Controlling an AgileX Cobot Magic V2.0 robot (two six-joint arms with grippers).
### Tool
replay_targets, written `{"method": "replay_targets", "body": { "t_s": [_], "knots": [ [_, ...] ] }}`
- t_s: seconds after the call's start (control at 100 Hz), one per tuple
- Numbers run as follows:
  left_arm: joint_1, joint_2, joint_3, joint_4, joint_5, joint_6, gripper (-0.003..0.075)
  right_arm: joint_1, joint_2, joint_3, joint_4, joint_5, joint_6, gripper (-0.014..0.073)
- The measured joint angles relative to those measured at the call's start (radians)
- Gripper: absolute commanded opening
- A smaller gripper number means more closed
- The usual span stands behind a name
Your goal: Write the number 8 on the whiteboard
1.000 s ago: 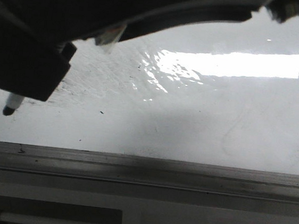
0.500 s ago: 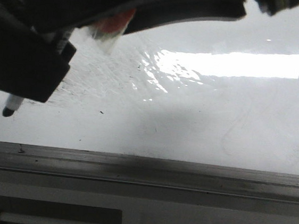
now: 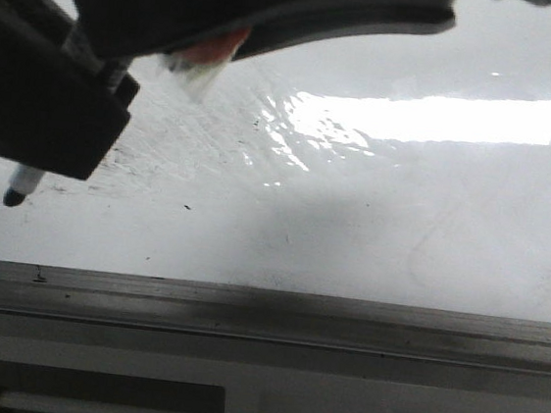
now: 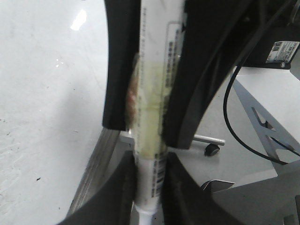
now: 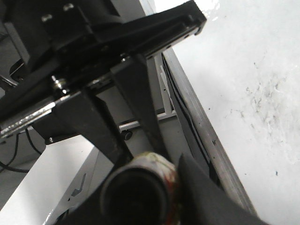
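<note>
The whiteboard is glossy white, scratched and flecked with black specks, with a ribbed grey metal rail along its near edge. No drawn 8 can be made out on it. The left hand is pressed together on a white marker wrapped in yellowish tape; the marker's dark tip sits at the board's near left. The right hand pinches a dark round object.
</note>
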Motion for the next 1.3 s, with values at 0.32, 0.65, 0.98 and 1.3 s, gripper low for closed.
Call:
{"method": "replay_targets", "body": {
  "t_s": [0.32, 0.65, 0.98, 1.3],
  "knots": [
    [0.007, -0.087, 0.0, -0.021, -0.105, -0.037, 0.0492, 0.002, -0.082, 0.0, -0.066, -0.113, -0.069, -0.0042],
    [0.159, -0.459, 0.121, -0.036, -0.213, -0.183, 0.0466, 0.002, -0.329, 0.2, -0.161, -0.41, -0.081, -0.0042],
    [0.235, -0.623, 0.305, -0.14, -0.383, -0.205, 0.009, 0.002, -0.313, 0.256, -0.262, -0.617, -0.081, -0.0043],
    [0.235, -0.624, 0.321, -0.153, -0.387, -0.205, -0.002, 0.002, -0.186, 0.235, -0.263, -0.761, -0.081, -0.0044]
  ]
}}
